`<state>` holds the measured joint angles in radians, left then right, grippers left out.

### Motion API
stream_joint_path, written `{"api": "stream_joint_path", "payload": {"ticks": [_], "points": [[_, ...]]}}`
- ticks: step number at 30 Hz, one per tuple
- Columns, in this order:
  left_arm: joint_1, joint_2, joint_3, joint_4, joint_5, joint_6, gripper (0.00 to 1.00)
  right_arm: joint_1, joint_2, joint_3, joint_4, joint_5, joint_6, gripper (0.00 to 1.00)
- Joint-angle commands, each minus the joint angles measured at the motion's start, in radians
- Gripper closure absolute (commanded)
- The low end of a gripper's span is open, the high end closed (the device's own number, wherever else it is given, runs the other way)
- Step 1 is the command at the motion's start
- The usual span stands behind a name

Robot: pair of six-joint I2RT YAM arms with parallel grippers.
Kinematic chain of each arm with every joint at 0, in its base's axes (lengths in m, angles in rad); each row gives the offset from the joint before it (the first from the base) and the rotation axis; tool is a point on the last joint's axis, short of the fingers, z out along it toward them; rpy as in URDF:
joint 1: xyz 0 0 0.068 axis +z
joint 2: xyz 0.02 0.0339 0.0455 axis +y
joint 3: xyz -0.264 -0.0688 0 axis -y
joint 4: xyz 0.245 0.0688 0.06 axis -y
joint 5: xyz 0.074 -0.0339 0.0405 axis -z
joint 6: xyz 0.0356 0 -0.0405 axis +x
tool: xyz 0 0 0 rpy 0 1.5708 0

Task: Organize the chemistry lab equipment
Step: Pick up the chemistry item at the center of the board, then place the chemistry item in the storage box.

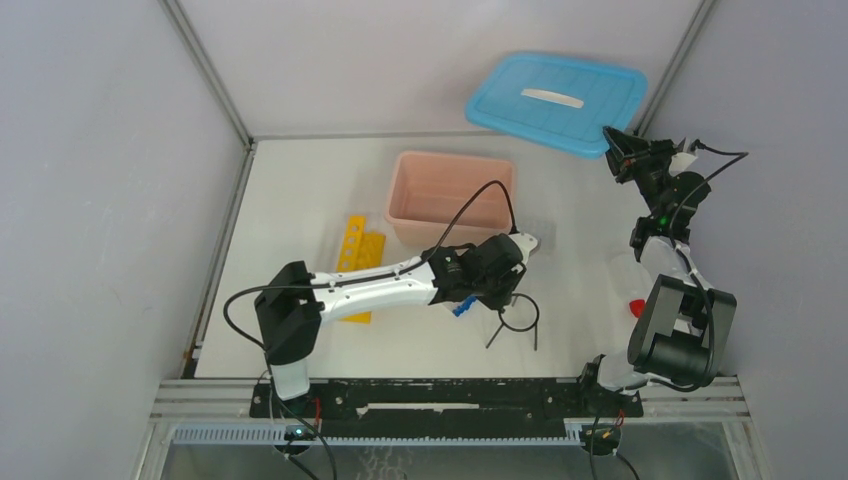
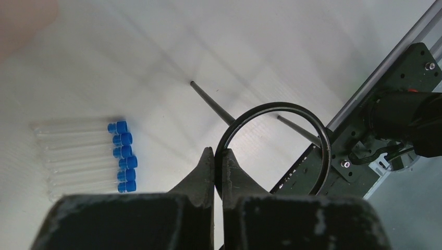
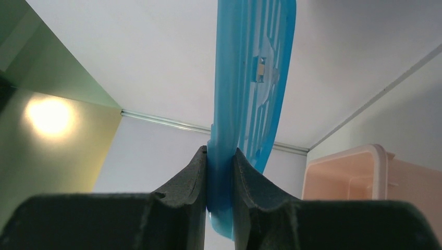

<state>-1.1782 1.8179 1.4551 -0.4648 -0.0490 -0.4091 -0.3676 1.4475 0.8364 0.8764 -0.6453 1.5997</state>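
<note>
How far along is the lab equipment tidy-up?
Done: the blue lid is off the pink bin, held up by the right gripper. In hand: the left gripper is shut on the black wire ring. Left: the bin looks empty, the blue-capped tubes lie on the table, and the yellow rack lies beside the bin.

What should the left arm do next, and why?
Probably lift a little, straight up. The left gripper is shut on the rim of the black wire ring, which sits low by the table. The right gripper holds the blue lid up off the pink bin, so the bin looks open to take the ring.
</note>
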Motion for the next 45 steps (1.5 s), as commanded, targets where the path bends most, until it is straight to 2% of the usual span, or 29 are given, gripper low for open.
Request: {"api": "stream_joint_path", "payload": {"ticks": [1,11,20,26,30,37,45], "points": [[-0.005,-0.040,0.074,-0.014,-0.009,0.015,1.00,-0.010,-0.034,0.007,0.070,0.007,0.003,1.00],[-0.005,-0.115,0.247,-0.150,-0.088,0.028,1.00,-0.016,-0.068,0.007,0.045,0.014,-0.001,1.00],[-0.003,-0.200,0.445,-0.306,-0.304,0.077,1.00,-0.022,-0.100,0.007,0.031,0.019,0.003,1.00],[0.042,-0.276,0.451,-0.267,-0.529,0.080,1.00,-0.021,-0.113,0.007,0.024,0.026,0.008,1.00],[0.135,-0.305,0.425,-0.215,-0.581,0.058,1.00,-0.016,-0.120,0.008,0.028,0.036,0.009,1.00],[0.327,-0.261,0.457,-0.104,-0.520,0.018,1.00,0.015,-0.101,0.011,0.042,0.055,0.005,1.00],[0.465,-0.155,0.468,-0.050,-0.307,-0.160,1.00,0.036,-0.059,0.014,0.069,0.068,0.003,1.00]]}}
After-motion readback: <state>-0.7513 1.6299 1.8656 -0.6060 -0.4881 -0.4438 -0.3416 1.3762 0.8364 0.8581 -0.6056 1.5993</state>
